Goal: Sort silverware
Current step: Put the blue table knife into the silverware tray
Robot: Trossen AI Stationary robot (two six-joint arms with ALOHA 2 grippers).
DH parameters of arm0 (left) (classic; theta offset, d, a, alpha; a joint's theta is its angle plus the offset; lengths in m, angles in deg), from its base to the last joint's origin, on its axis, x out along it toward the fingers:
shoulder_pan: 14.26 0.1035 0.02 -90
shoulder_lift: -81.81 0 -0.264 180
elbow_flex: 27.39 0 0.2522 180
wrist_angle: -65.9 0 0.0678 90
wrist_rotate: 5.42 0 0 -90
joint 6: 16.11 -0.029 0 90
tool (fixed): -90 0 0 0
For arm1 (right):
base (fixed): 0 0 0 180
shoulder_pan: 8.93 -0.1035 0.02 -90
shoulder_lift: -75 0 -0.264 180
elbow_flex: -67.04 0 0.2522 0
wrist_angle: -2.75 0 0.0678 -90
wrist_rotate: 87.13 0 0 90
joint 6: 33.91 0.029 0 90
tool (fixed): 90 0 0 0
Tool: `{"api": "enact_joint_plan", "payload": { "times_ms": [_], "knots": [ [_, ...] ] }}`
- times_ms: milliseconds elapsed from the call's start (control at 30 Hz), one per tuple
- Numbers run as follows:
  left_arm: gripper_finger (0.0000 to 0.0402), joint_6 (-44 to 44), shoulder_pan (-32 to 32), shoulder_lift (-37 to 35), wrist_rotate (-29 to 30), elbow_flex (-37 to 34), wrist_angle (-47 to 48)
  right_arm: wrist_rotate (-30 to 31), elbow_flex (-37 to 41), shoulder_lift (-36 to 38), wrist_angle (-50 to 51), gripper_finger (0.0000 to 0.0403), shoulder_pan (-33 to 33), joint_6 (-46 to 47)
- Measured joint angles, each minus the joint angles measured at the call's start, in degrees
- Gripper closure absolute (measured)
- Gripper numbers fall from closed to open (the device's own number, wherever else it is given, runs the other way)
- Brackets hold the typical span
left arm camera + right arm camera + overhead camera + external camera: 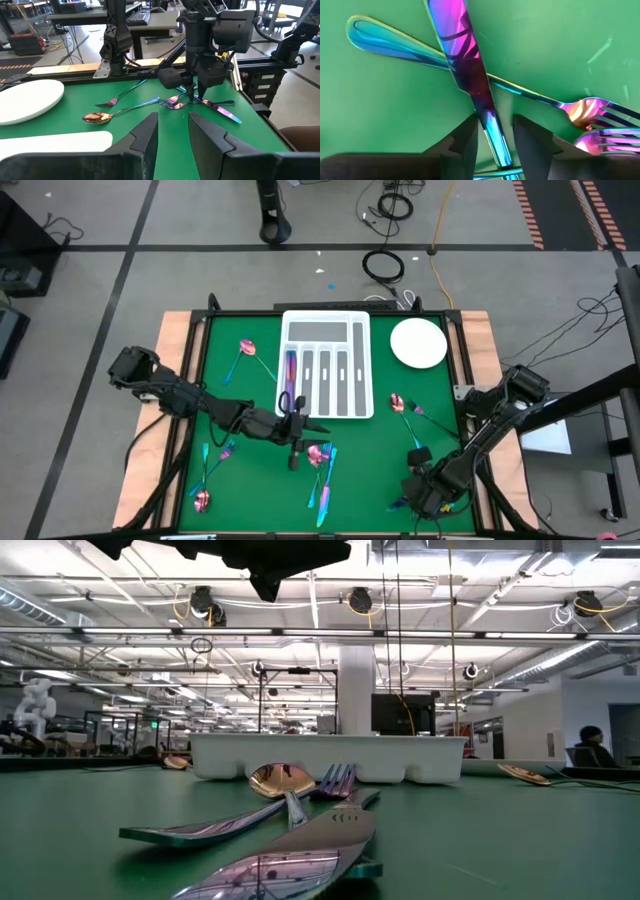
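Closest in the low view is a shiny knife (pixel 290 855) lying flat on the green worktop (pixel 80 830). A spoon (pixel 280 780) and a fork (pixel 337 778) lie right behind it, then the white tray (pixel 330 755). Far back is a big room with ceiling lights, and a person (pixel 590 743) is at the right.

From the high view, silverware lies all over: some on the left, some in the middle, some by the right arm. One piece (pixel 290 370) is in the tray's left slot. A round plate (pixel 418 343) sits beside the tray. Grey floor with cables goes around the worktop.

In the left wrist view, the left end effector (pixel 173 120) is by the tray, fingers a little apart, holding nothing. Across from it the right end effector (pixel 200 92) comes down on a small pile.

In the right wrist view, its fingers stand on both sides of a pink and blue knife (pixel 470 75), not squeezing yet. That knife lies on top of a long fork (pixel 400 42). I think this is the tricky bit. Thin and smooth, it could slip out or tip. It could also drag the long fork along, or bump the fork heads (pixel 592 110) close by
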Motion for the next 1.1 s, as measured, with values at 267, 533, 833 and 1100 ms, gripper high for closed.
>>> {"api": "enact_joint_plan", "payload": {
  "times_ms": [267,533,833,1100],
  "knots": [
    [0.0292,-0.03,-0.02,0.00,0.00,-0.02,0.34,2.11,0.00,-0.28,-0.73,0.0374,-1.79,-0.39],
    [0.0292,-0.12,-0.02,0.00,-0.01,-0.02,0.42,4.31,-0.21,-0.28,-0.72,0.0391,-3.07,0.82],
    [0.0292,-0.07,-0.02,0.00,0.15,-0.02,0.04,5.88,-0.61,-0.38,-1.39,0.0394,-3.15,2.74],
    [0.0292,-0.07,0.11,0.00,0.46,-0.04,0.00,13.28,-1.52,1.09,-6.05,0.0395,-3.08,2.97]
  ]
}}
